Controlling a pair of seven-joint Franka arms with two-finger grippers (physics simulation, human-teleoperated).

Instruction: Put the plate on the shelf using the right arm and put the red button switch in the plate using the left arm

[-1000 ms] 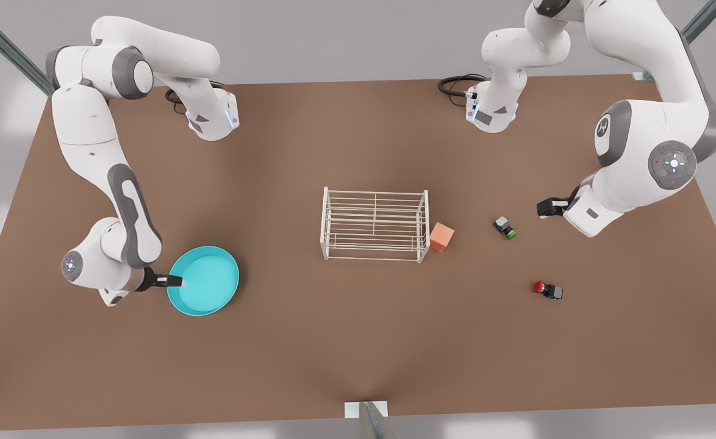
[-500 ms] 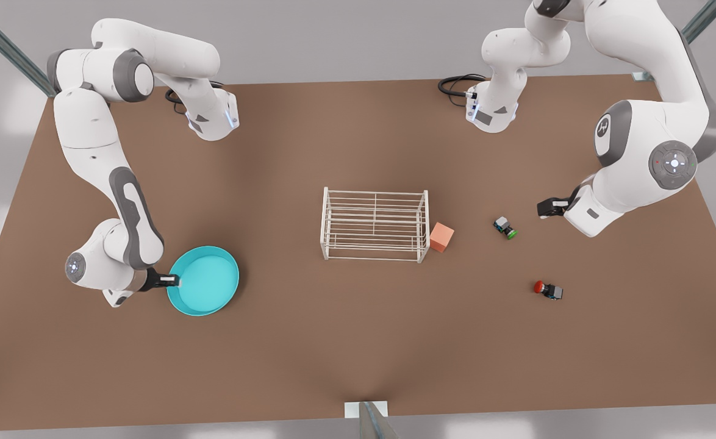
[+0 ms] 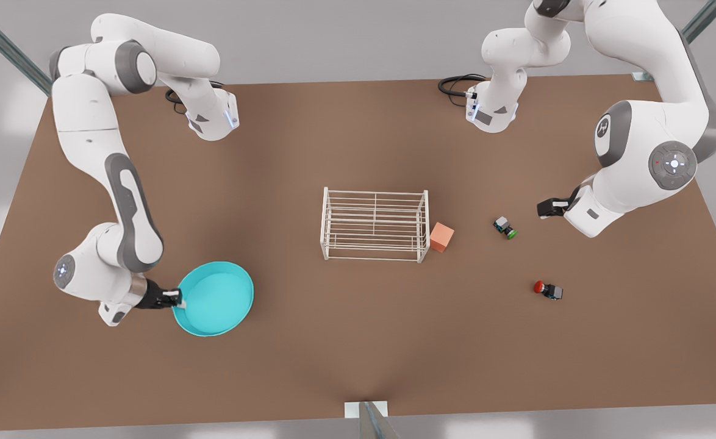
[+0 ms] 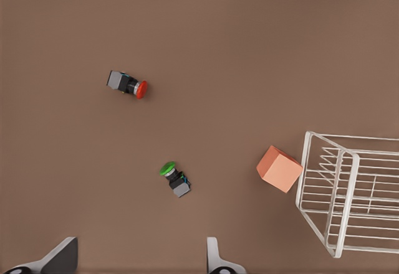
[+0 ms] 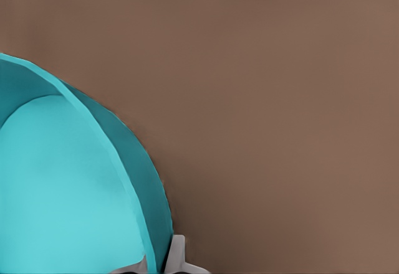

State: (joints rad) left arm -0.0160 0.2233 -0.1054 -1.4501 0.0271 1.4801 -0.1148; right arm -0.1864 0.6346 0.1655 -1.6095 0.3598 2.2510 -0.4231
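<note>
The turquoise plate [image 3: 214,299] is at the front view's left, and my right gripper [image 3: 177,298] is shut on its near rim. The right wrist view has the plate [image 5: 68,193] up close with the fingertips [image 5: 176,255] pinching its edge. The white wire shelf [image 3: 374,225] stands mid-table, its corner also in the left wrist view [image 4: 345,204]. The red button switch [image 3: 547,289] lies on its side toward the front view's right, also in the left wrist view [image 4: 126,85]. My left gripper [image 3: 544,209] waits open above the table, behind the switches, fingers [image 4: 215,258] wide apart.
A green-capped switch [image 3: 505,227] lies between the shelf and the left gripper, also in the left wrist view [image 4: 174,179]. A small orange cube [image 3: 441,236] sits against the shelf's right side. Both arm bases stand at the table's far edge.
My right gripper has carried the plate toward the front edge and slightly to the front view's right; the plate looks a little larger, as if raised. The left arm has not moved.
</note>
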